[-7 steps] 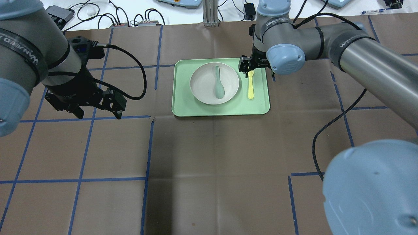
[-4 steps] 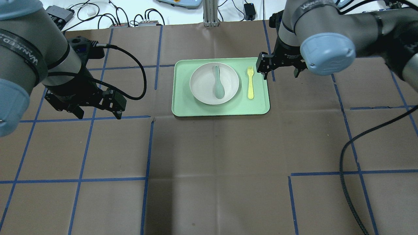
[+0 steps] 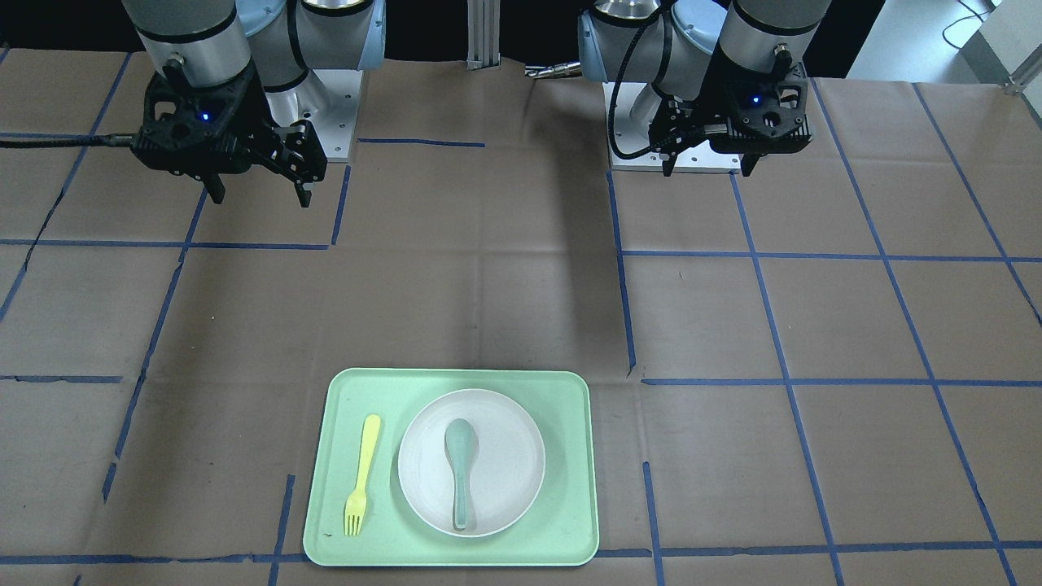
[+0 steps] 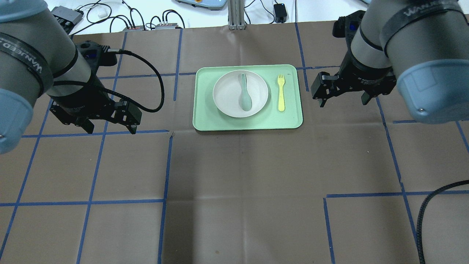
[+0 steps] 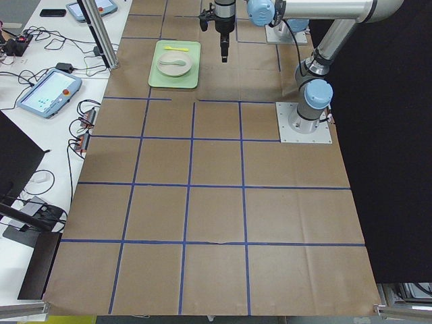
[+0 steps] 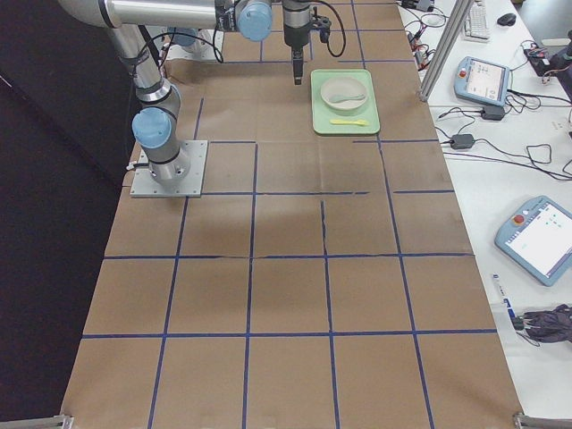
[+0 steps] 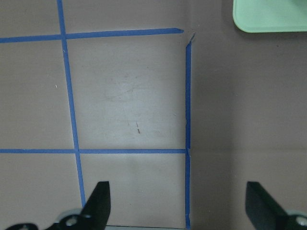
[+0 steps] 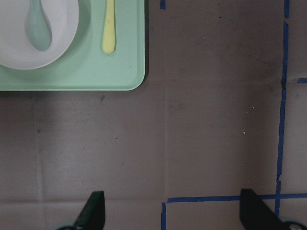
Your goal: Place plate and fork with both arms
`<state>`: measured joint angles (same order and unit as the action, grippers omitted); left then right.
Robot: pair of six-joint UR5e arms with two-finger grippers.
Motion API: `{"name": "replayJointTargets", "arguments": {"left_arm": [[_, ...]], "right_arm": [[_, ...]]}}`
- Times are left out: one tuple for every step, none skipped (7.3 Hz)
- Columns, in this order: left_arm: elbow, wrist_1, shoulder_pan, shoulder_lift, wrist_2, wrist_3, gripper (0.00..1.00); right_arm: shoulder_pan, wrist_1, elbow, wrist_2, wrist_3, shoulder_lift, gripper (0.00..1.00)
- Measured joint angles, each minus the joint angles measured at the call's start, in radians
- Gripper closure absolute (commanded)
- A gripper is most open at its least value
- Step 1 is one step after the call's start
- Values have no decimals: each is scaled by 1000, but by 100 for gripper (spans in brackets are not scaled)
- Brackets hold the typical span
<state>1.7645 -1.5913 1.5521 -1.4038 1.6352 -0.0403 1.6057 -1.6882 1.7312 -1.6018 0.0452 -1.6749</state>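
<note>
The off-white plate [image 4: 227, 96] lies on the left part of the light-green tray [image 4: 205, 123], with a grey-green spoon [image 4: 244, 94] in it. The yellow fork [image 4: 281, 91] lies on the tray just right of the plate, tines pointing away from the robot. My right gripper [image 4: 343, 103] is open and empty above the table, right of the tray. My left gripper [image 4: 111, 130] is open and empty, well left of the tray. The front-facing view shows the plate [image 3: 505, 464], the fork [image 3: 361, 476], the right gripper [image 3: 262, 198] and the left gripper [image 3: 707, 169]. The right wrist view shows the fork [image 8: 109, 28] and the plate [image 8: 62, 43].
The table is covered in brown paper with a grid of blue tape lines [image 4: 165, 172]. Cables and control boxes [image 4: 146, 22] lie beyond the far edge. A corner of the tray [image 7: 268, 14] shows in the left wrist view. A black cable [image 4: 421, 220] hangs at the near right.
My right gripper has left the fork's tine end and moved right, off the tray and toward the robot. The fork lies still on the tray. The left arm has not moved.
</note>
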Motion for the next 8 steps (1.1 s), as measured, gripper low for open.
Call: {"name": "replayJointTargets", "arguments": {"left_arm": [[1, 0, 0, 1, 0, 0, 0], [1, -1, 0, 2, 0, 0, 0], [2, -1, 0, 3, 0, -1, 0], [3, -1, 0, 4, 0, -1, 0], [5, -1, 0, 6, 0, -1, 0], [5, -2, 0, 7, 1, -1, 0], [1, -5, 0, 3, 2, -1, 0], [-9, -7, 0, -8, 3, -1, 0]], "right_arm": [[-12, 31, -31, 5, 0, 2, 0], [-22, 57, -61, 7, 1, 23, 0], [-27, 72, -79, 8, 1, 41, 0], [-27, 79, -86, 8, 1, 47, 0], [-27, 81, -89, 9, 3, 48, 0], [-26, 82, -92, 9, 6, 47, 0], [-26, 82, -92, 10, 8, 47, 0], [-26, 82, -93, 11, 8, 47, 0]]}}
